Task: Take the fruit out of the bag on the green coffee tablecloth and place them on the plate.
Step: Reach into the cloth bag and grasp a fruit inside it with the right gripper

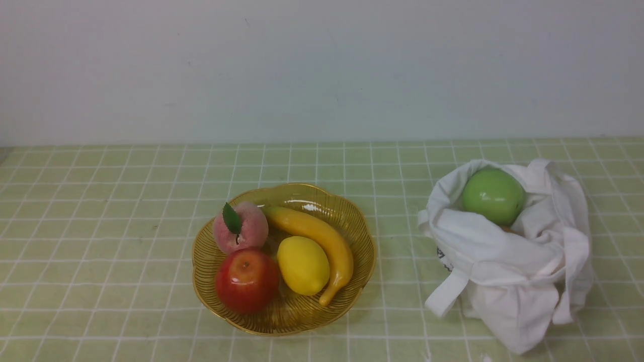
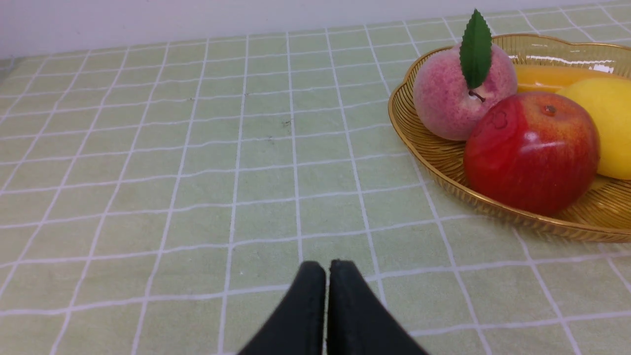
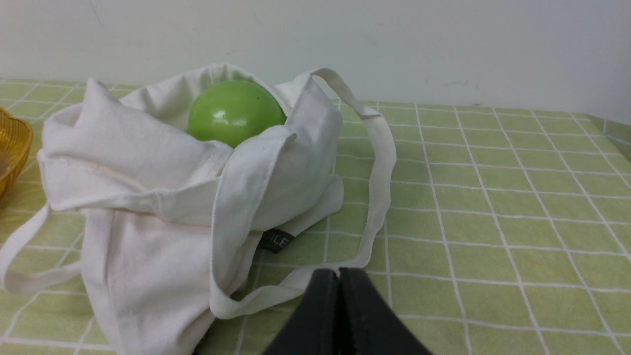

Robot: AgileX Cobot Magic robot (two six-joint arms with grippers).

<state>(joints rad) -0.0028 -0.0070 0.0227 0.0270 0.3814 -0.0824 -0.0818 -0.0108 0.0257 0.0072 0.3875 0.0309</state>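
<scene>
A glossy green apple [image 1: 493, 195] sits in the open mouth of the white cloth bag [image 1: 508, 261] on the right of the green checked tablecloth [image 1: 100, 226]. It also shows in the right wrist view [image 3: 231, 112], inside the bag [image 3: 157, 197]. The amber ribbed plate [image 1: 359, 251] stands left of the bag. My right gripper [image 3: 339, 272] is shut and empty, held well above the cloth, well short of the bag. My left gripper [image 2: 328, 265] is shut and empty over bare cloth, apart from the plate [image 2: 443, 162]. Neither gripper shows in the front view.
The plate holds a pink peach with a leaf [image 1: 240, 227], a red apple [image 1: 247, 280], a lemon [image 1: 303, 265] and a banana [image 1: 322, 236]. A pale wall runs behind the table. The cloth's right edge shows in the right wrist view [image 3: 616, 133].
</scene>
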